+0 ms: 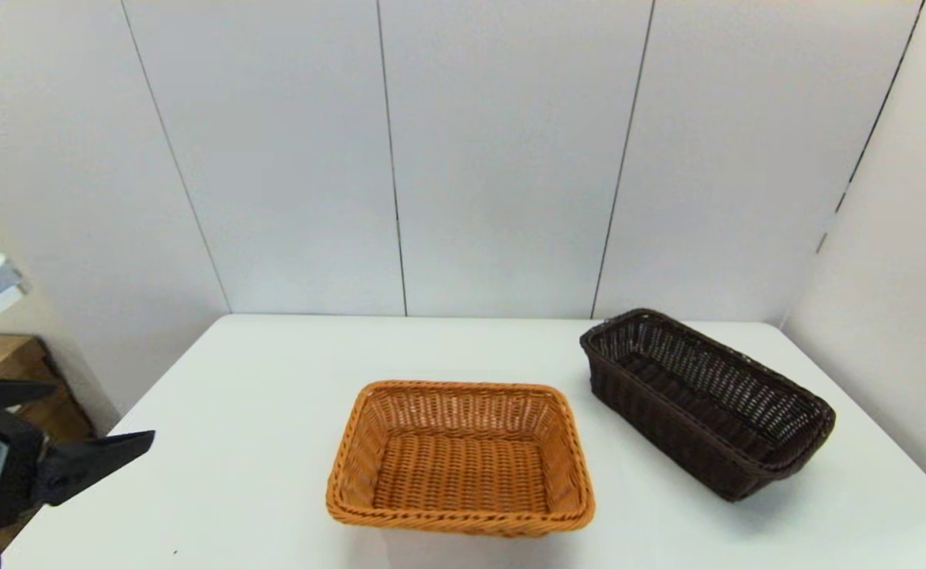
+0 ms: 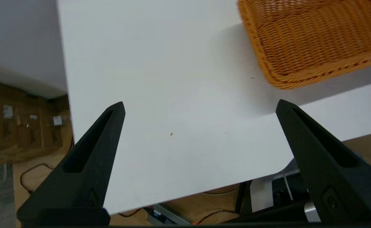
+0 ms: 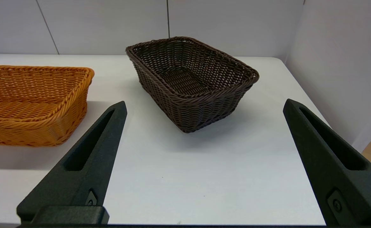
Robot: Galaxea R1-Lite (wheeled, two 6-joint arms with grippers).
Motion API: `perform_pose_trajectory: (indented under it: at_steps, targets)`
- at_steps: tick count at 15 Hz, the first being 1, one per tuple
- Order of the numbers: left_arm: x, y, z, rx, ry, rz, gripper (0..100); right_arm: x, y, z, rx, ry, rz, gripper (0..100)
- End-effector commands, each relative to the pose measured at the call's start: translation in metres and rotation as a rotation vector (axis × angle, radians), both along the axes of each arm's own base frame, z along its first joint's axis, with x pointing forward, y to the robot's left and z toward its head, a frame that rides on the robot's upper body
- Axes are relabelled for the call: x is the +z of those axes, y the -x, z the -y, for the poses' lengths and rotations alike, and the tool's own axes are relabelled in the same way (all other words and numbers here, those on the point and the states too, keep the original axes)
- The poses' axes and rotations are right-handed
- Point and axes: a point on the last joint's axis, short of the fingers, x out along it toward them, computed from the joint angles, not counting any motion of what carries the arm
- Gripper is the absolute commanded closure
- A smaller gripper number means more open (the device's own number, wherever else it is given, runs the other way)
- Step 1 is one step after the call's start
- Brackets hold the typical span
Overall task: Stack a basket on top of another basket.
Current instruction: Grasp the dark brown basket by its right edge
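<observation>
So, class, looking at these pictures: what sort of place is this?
Probably a robot test bench: a bare white table boxed in by plain white panels, holding only two wicker baskets, with loose cables on the floor.

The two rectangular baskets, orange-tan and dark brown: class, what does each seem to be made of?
Orange-tan rectangular woven basket: wicker-like strands, maybe rattan or plastic imitation; tight weave, braided rim, slight sheen.
Dark brown rectangular woven basket: the same kind of weave, darker, with gaps showing through its upper wall.

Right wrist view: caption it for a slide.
Open right hand faces the dark brown basket, orange basket beside it, unstacked.
</observation>
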Motion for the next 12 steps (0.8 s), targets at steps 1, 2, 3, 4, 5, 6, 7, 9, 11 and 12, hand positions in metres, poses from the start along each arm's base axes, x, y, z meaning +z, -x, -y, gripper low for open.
perform_pose_trajectory:
  at_steps: [1,2,3,4,5,6,7,9,11,12]
  targets:
    - [-0.017,0.065,-0.026,0.187,0.055,0.147,0,0.000,0.000,0.000,0.000,-0.001,-0.001,0]
    - [-0.019,0.075,-0.028,0.227,0.058,0.179,0,0.000,0.000,0.000,0.000,0.001,-0.001,0]
    - [-0.020,0.083,-0.028,0.241,0.062,0.211,0,0.000,0.000,0.000,0.000,0.001,-0.001,0]
    - [-0.026,0.093,-0.029,0.257,0.066,0.236,0,0.000,0.000,0.000,0.000,-0.001,-0.001,0]
    - [-0.035,0.103,-0.029,0.265,0.066,0.251,0,0.000,0.000,0.000,0.000,0.001,-0.001,0]
    - [-0.046,0.110,-0.029,0.263,0.072,0.264,0,0.000,0.000,0.000,0.000,-0.001,-0.001,0]
    - [-0.058,0.116,-0.029,0.248,0.083,0.281,0,0.000,0.000,0.000,0.000,0.001,-0.001,0]
    - [-0.078,0.124,-0.029,0.232,0.092,0.310,0,0.000,0.000,0.000,0.000,-0.001,-0.001,0]
    - [-0.090,0.131,-0.028,0.227,0.101,0.326,0,0.000,0.000,0.000,0.000,0.001,-0.001,0]
    - [-0.096,0.134,-0.028,0.215,0.108,0.331,0,0.000,0.000,0.000,0.000,-0.001,-0.001,0]
